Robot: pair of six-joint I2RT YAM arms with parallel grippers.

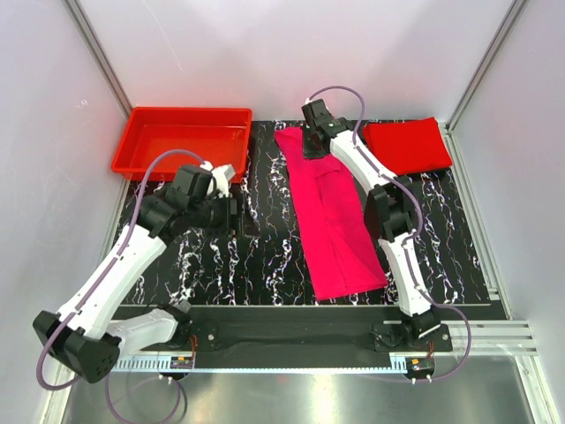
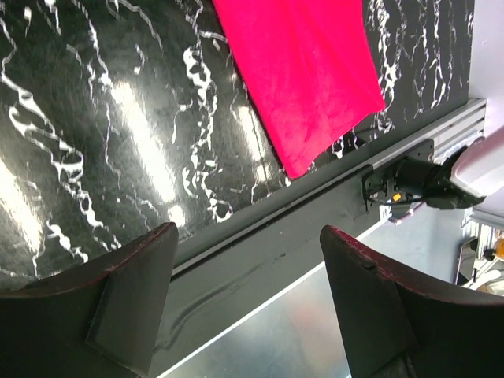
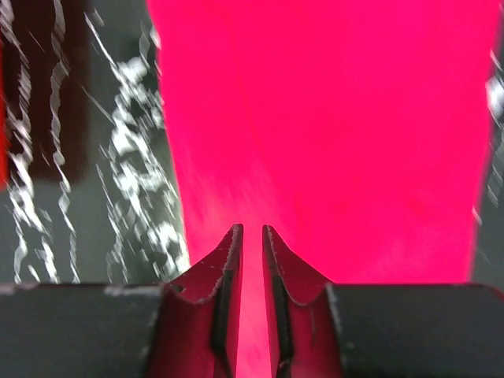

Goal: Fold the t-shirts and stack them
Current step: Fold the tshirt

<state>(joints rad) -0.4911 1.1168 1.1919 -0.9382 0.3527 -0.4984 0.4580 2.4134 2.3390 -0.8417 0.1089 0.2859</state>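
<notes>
Overhead, the light is bright and even from above; the arms cast only faint, soft shadows on the counter (image 1: pixel 265 256). From the left wrist, white glare streaks the glossy counter, and the left tool (image 2: pixel 248 236) looks dark and slightly soft. From the right wrist, the pink shirt (image 3: pixel 331 134) and the counter's veins smear with blur; the right tool (image 3: pixel 252 230) is sharp, tinted pink.

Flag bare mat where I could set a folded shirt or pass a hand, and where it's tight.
Widest bare mat: near-centre, between the left arm and the pink t-shirt. Second patch: right side, between the right arm, the red t-shirt and the mat's edge. Crowded: far edge, where red tray, right gripper and red t-shirt line up.
</notes>
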